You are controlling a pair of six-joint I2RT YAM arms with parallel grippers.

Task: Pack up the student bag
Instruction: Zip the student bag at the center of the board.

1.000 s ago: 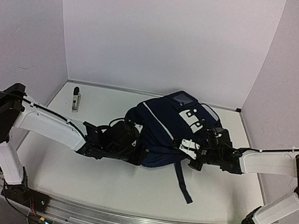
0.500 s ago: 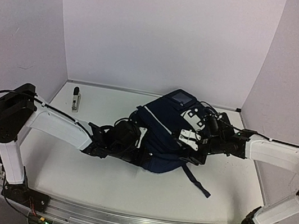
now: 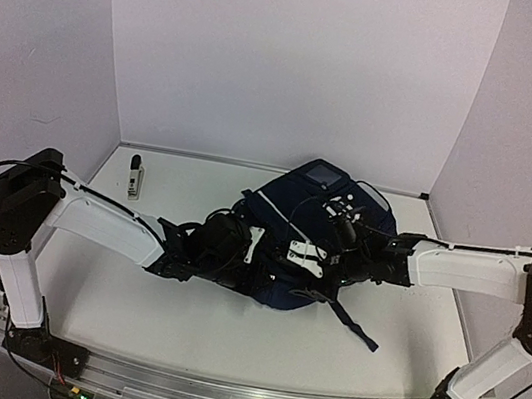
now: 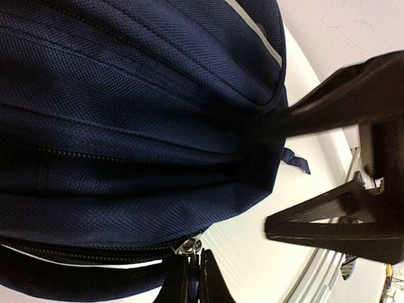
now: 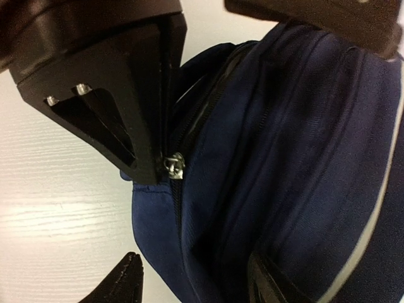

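The student bag (image 3: 283, 218) lies on the table (image 3: 176, 317), centred toward the back wall. One dark strap (image 3: 352, 325) trails from it toward the near edge. In the top view both wrists overlap the bag's near side, so its front pockets and lower edge are largely hidden there.

Left gripper (image 4: 192, 274): the jaws are closed together. In the left wrist view only the fingertips show, cut off by the bottom edge of the frame. The metal zip pull (image 5: 172, 165) sits right at their tip and appears pinched between them. The right wrist view agrees, with the left finger's point resting against the pull. The zip track beyond it runs into shadow, and it cannot be told how far it is unzipped.

Right gripper (image 5: 194, 268): the jaws stand well apart and hold nothing. Only the two fingertips (image 5: 129, 278) show at the frame bottom, one over bare table and the other against navy fabric. They straddle the bag's edge just beside the left gripper.

A small white-and-black object (image 3: 134, 177) lies near the back left corner, well apart from the bag. It is too small to identify.
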